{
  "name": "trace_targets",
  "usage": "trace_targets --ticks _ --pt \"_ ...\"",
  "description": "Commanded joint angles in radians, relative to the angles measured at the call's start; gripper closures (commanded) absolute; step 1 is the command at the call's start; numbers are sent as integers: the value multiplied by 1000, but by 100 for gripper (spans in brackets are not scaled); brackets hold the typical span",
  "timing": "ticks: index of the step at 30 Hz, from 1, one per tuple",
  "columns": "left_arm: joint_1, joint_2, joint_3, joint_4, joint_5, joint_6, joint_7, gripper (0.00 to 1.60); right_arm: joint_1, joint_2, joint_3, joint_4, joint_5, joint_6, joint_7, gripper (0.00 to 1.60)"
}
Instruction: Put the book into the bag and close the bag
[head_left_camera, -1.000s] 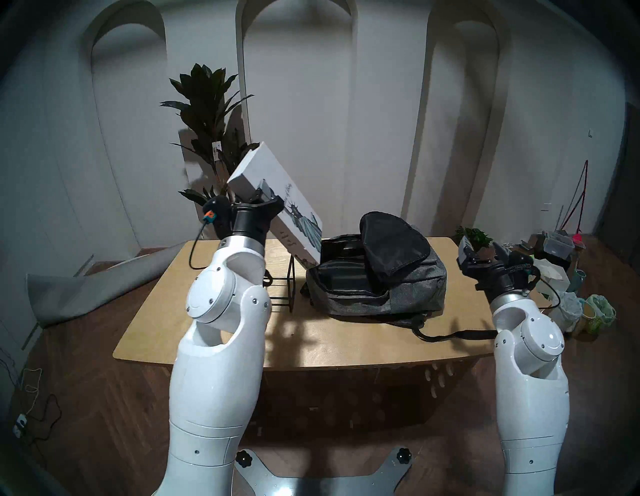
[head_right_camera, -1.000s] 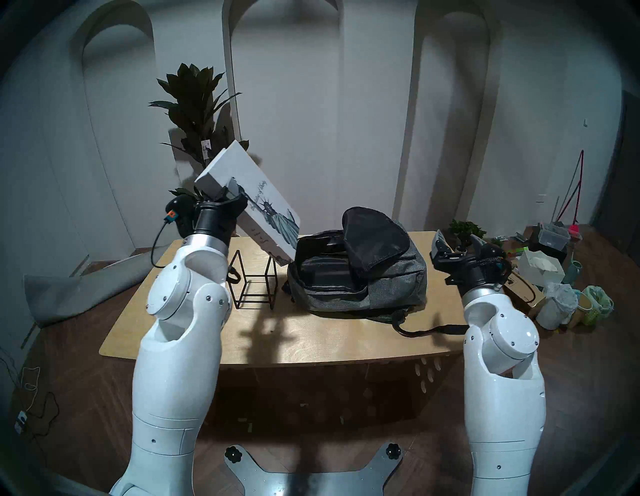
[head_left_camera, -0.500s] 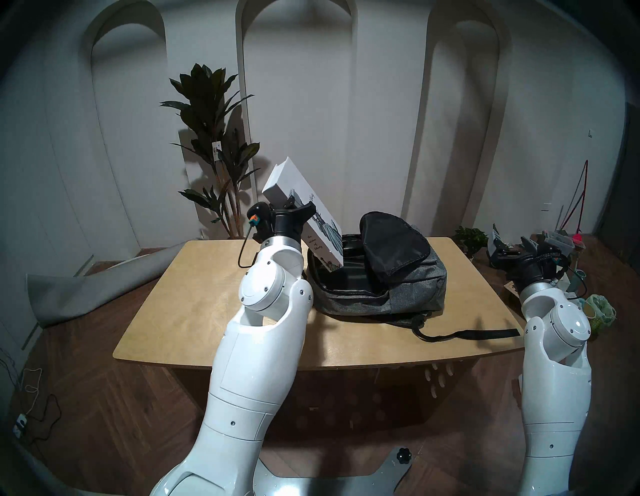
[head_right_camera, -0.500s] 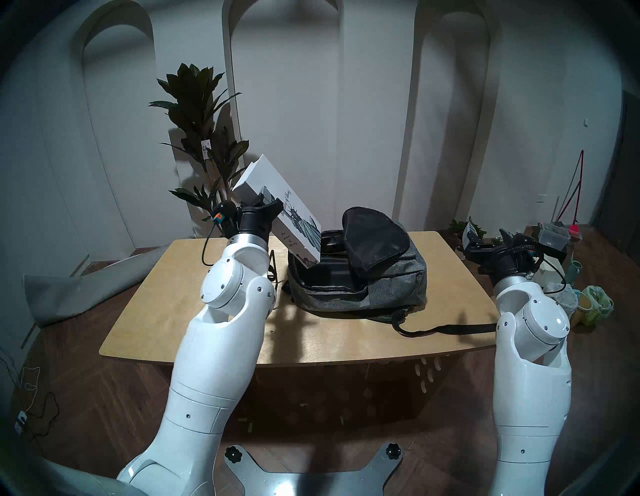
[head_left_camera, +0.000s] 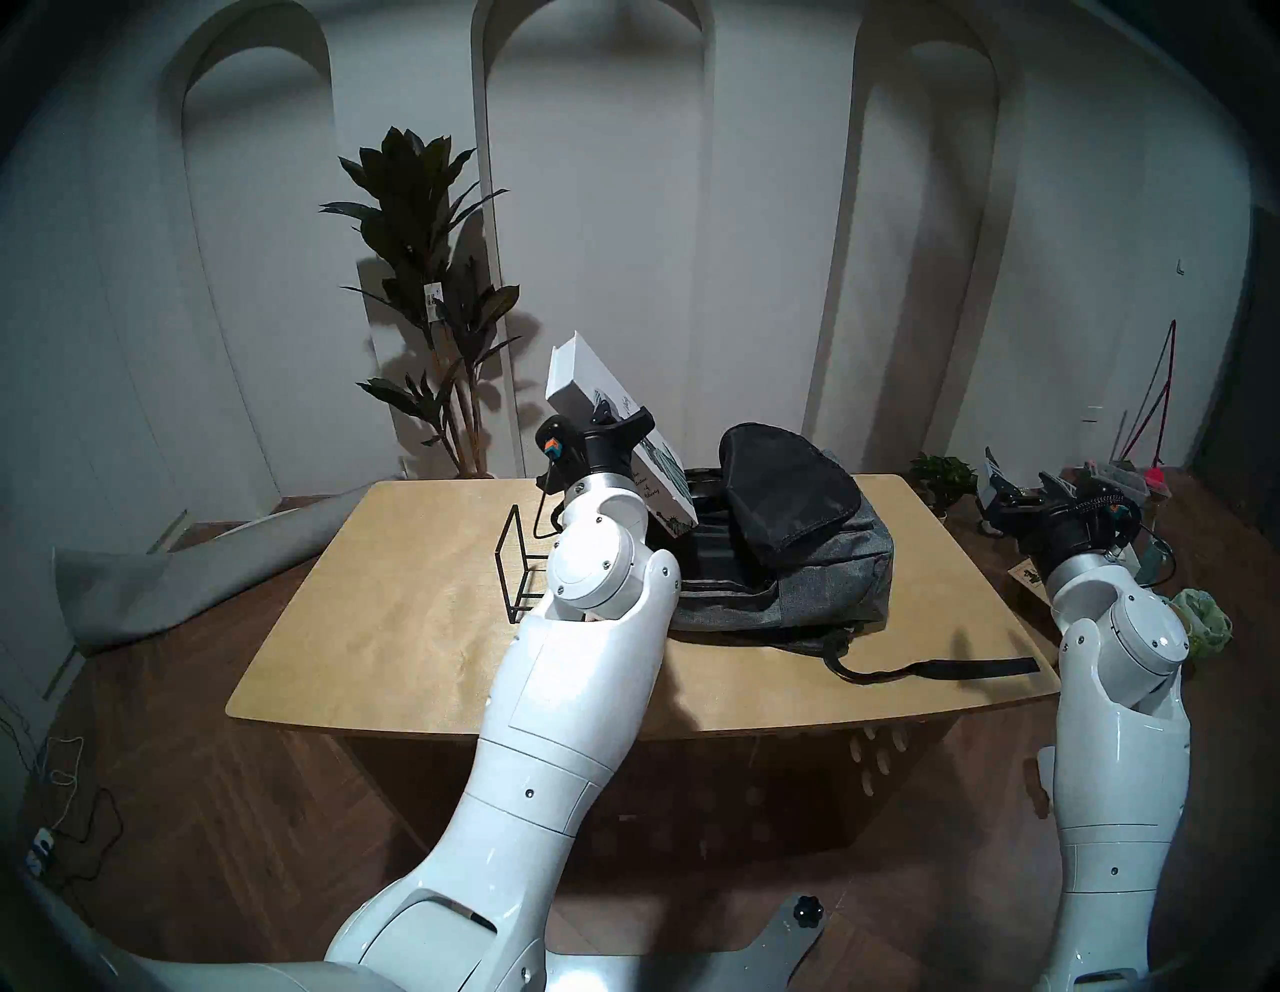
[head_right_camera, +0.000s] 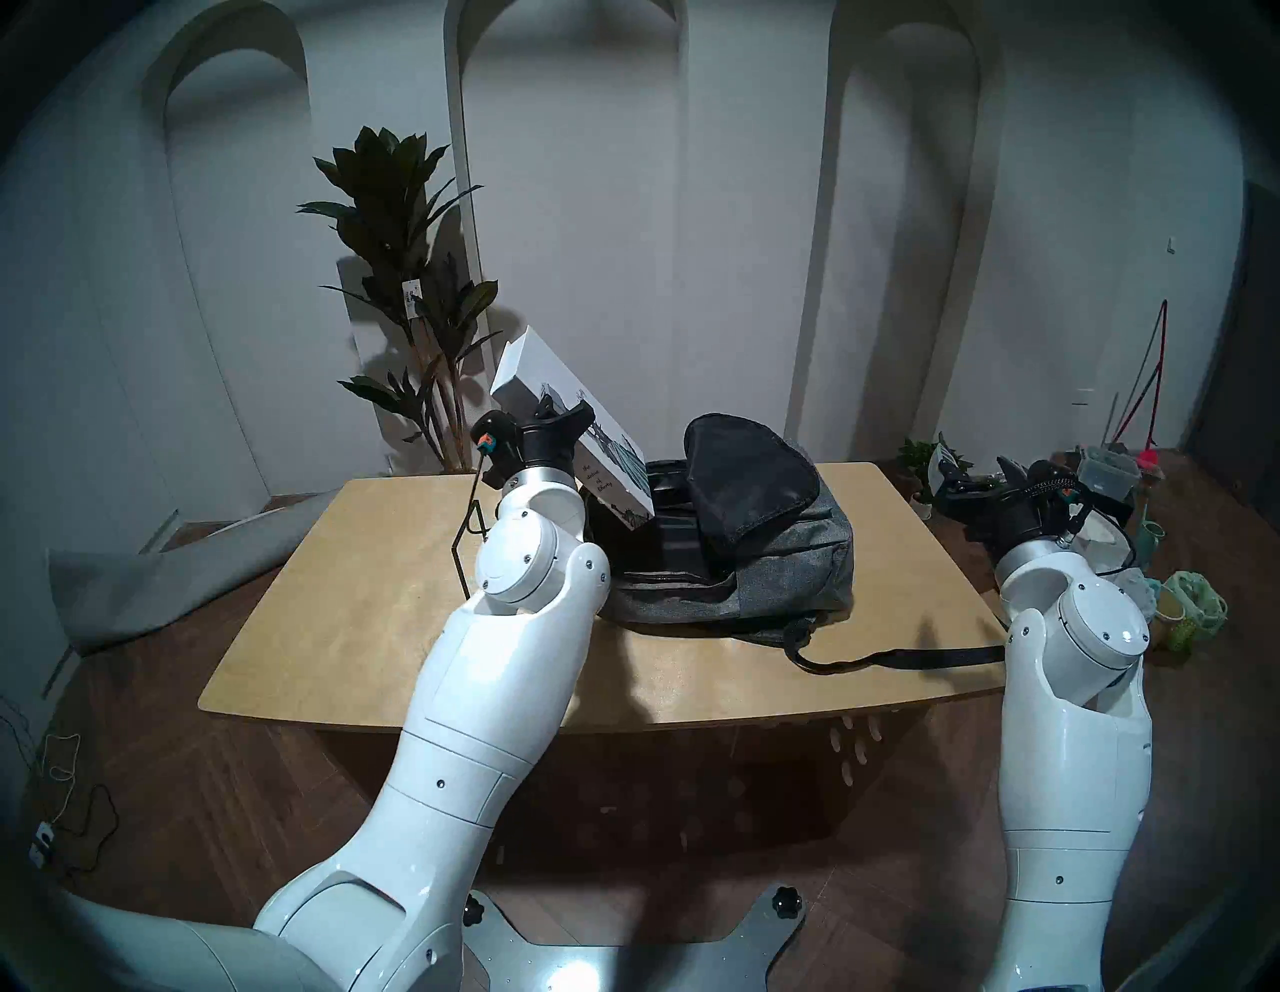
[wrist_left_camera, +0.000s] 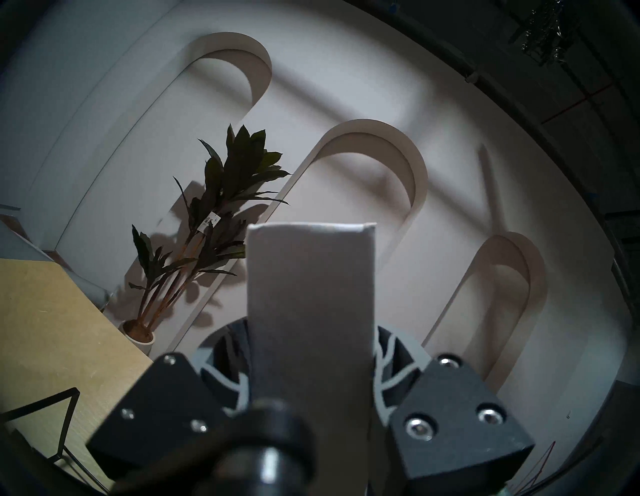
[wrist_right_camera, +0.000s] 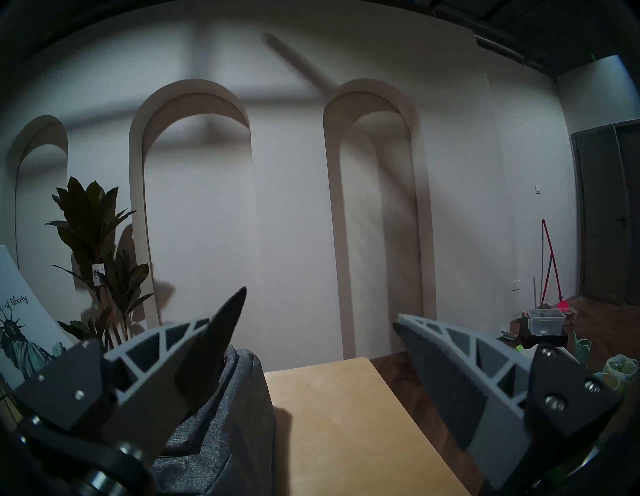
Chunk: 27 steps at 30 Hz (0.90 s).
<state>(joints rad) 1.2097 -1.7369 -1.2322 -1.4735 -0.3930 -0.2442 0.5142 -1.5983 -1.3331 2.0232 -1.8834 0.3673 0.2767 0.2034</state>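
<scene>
I hold the book (head_left_camera: 618, 443) tilted in my left pincer (head_left_camera: 618, 420), low corner aimed into the bag's (head_left_camera: 817, 575) mouth; right pincer (wrist_right_camera: 318, 332) waits wide, empty.

I see my left gripper (wrist_left_camera: 311, 374) clamped on the white book (wrist_left_camera: 311, 298), whose narrow edge rises straight up the middle. Left of it lie the wooden table (wrist_left_camera: 52, 329) and a black wire stand (wrist_left_camera: 65, 422); behind, a potted plant (wrist_left_camera: 207, 221) against an arched wall (wrist_left_camera: 363, 156).
</scene>
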Motion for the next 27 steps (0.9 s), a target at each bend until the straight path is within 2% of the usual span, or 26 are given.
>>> trace_targets --ticks 1,7,12,19,27 --pt "-63 -32 32 18 32 -100 32 160 29 15 -11 -1 2 -23 18 0" --pt "-39 -14 78 15 33 -144 83 160 32 15 -18 5 3 -42 31 0" --pt "-20 -1 105 23 44 -152 112 160 22 12 -21 -2 6 -55 42 0" --pt "-21 4 124 92 71 -162 128 160 0 5 -17 -19 11 -63 53 0" --pt "-30 0 132 130 -6 -163 90 160 -14 -4 -3 -32 4 -72 40 0"
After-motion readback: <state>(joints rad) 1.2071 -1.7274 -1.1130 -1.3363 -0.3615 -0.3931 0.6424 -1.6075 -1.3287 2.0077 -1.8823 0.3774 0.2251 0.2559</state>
